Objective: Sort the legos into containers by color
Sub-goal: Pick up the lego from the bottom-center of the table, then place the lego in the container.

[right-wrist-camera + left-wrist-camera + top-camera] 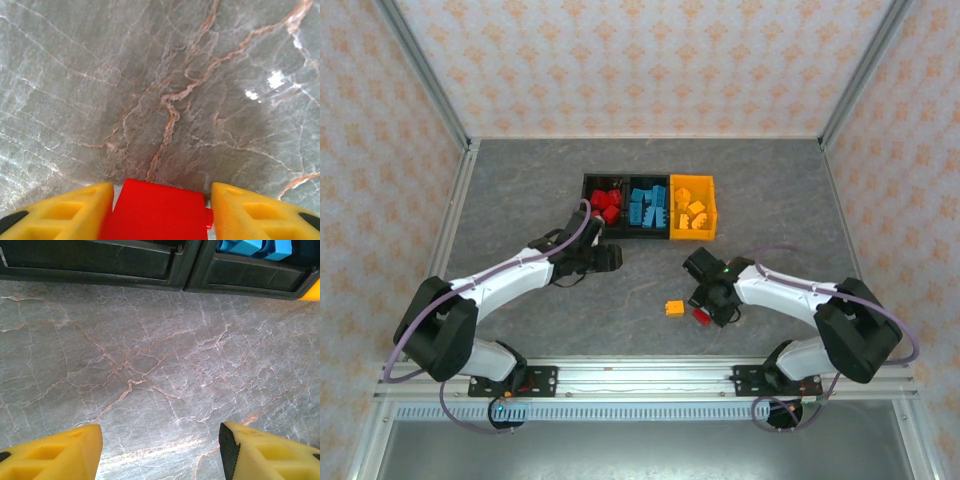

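Observation:
Three joined bins stand at the table's middle back: the left black bin (587, 205) holds red legos (607, 204), the middle black bin (626, 208) blue legos (648, 206), the orange-yellow bin (675, 212) orange-yellow legos (695, 214). My right gripper (704, 308) (161, 190) is low over the table, closing on a red lego (702, 317) (157, 212) that rests on the surface. An orange-yellow lego (674, 308) lies just left of it. My left gripper (616, 257) (160, 432) is open and empty over bare table, just in front of the black bins (100, 262).
The grey marbled table (520, 200) has metal rails along its left and right sides and patterned walls behind. Blue legos (255, 246) and a corner of the orange-yellow bin (313, 290) show at the top of the left wrist view.

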Robot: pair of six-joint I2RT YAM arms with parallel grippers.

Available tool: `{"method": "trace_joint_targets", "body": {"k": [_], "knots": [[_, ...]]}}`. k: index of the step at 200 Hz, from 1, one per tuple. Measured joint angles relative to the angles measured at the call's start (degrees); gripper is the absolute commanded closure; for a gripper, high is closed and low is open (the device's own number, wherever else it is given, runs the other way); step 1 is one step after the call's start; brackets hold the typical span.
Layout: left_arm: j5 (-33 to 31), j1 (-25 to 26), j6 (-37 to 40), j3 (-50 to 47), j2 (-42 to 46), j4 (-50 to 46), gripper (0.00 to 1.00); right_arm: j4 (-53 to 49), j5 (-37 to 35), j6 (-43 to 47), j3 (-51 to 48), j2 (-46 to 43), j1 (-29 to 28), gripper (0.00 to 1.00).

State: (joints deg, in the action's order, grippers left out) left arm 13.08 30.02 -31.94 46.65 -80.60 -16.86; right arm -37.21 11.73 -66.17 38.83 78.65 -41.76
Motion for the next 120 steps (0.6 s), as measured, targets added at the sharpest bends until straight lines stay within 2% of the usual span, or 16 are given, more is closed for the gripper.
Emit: {"method": "trace_joint_targets", "body": {"k": [38, 67, 95, 120], "knots": [[0.00, 0.00, -0.15, 0.00, 1.97, -0.02, 0.36, 1.33, -1.68, 0.02, 1.90, -0.44, 0.35, 0.61], [0.00, 0.00, -0.55, -0.50, 4.17, 0.00, 0.36, 1.29, -3.06, 0.92, 5.35, -1.53, 1.31, 0.61], [0.00, -0.20, -2.16, -1.99, 7.28, -0.04, 0.35, 0.92, -4.59, 3.72, 12.92, -1.09, 2.49, 0.61], [-0.26, -2.54, -3.34, -3.41, 10.67, -0.31, 0.35, 0.92, -5.57, 7.93, 23.28, 4.15, 2.93, 0.61]]}}
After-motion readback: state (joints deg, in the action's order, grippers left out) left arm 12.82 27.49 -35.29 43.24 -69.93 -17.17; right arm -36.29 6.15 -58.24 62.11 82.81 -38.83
